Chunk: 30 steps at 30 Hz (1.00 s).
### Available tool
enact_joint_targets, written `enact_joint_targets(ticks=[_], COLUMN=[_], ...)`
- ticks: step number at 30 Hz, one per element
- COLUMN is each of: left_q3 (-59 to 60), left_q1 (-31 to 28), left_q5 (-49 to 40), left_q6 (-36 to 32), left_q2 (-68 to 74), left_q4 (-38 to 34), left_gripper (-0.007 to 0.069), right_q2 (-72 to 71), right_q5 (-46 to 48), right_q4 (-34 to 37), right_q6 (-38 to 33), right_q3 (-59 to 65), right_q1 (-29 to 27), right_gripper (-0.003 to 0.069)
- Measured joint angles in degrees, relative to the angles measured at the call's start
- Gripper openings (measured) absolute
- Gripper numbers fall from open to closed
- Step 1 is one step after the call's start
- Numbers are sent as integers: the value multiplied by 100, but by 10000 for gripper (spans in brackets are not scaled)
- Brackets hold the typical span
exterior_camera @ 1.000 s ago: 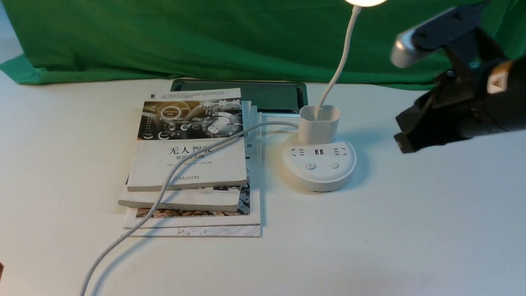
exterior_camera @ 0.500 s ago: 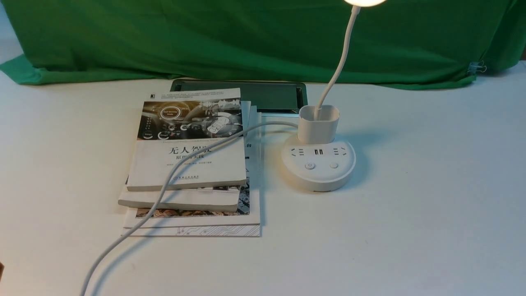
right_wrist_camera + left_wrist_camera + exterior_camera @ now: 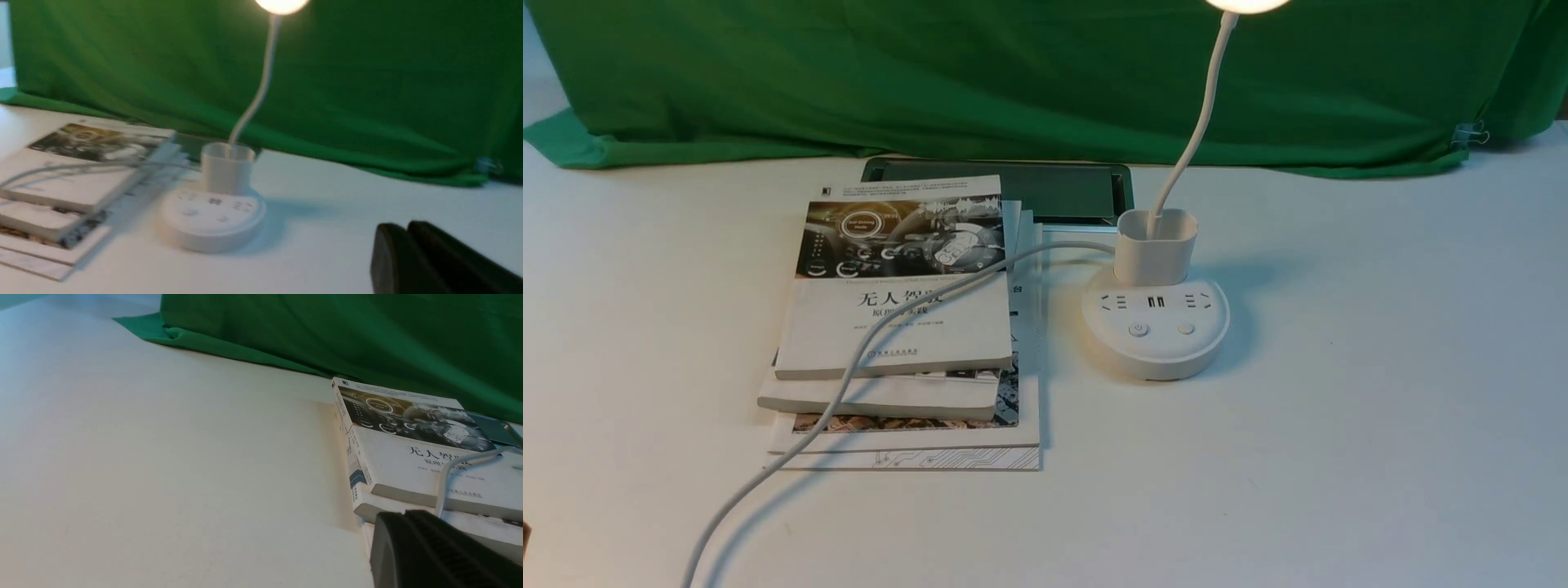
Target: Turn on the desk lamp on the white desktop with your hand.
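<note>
The white desk lamp [image 3: 1156, 327] stands on the white desktop [image 3: 1339, 457], right of a stack of books. Its round base shows sockets, USB ports and two buttons. A cup-shaped holder sits on the base, and a thin neck rises to the round head [image 3: 1248, 4], which glows at the top edge. The lamp also shows in the right wrist view [image 3: 212, 216], head lit. Neither gripper shows in the front view. My left gripper [image 3: 404, 516] is shut and empty beside the books. My right gripper [image 3: 402, 228] is shut and empty, high over the desktop, right of the lamp and apart from it.
A stack of books [image 3: 898, 327] lies left of the lamp, with the lamp's white cable [image 3: 849, 376] running across it to the front edge. A dark tablet [image 3: 1045, 188] lies behind the books. A green cloth [image 3: 1013, 73] covers the back.
One second ago my right arm was in the front view at the right, above the desktop. It has drawn back out of that view. The lamp head glows throughout.
</note>
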State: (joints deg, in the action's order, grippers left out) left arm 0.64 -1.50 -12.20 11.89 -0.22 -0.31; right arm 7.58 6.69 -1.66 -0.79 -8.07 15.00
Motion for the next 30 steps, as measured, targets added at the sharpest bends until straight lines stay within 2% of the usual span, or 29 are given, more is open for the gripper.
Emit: enact_joint_targets(ticks=[4, 8, 16, 30], left_q3=[0, 0, 0, 0], left_q1=[0, 0, 0, 0], left_q5=[0, 0, 0, 0], left_q6=[0, 0, 0, 0], left_q2=[0, 0, 0, 0], left_q4=[0, 0, 0, 0], left_gripper=[21, 21, 21, 21], right_q2=[-328, -543, -733, -733], right_q5=[-47, -16, 536, 555], right_q4=[-12, -12, -19, -19], right_q6=[224, 271, 254, 255], right_q3=[563, 846, 868, 868], right_q1=[-861, -1289, -1338, -1338], right_gripper=[94, 99, 122, 165])
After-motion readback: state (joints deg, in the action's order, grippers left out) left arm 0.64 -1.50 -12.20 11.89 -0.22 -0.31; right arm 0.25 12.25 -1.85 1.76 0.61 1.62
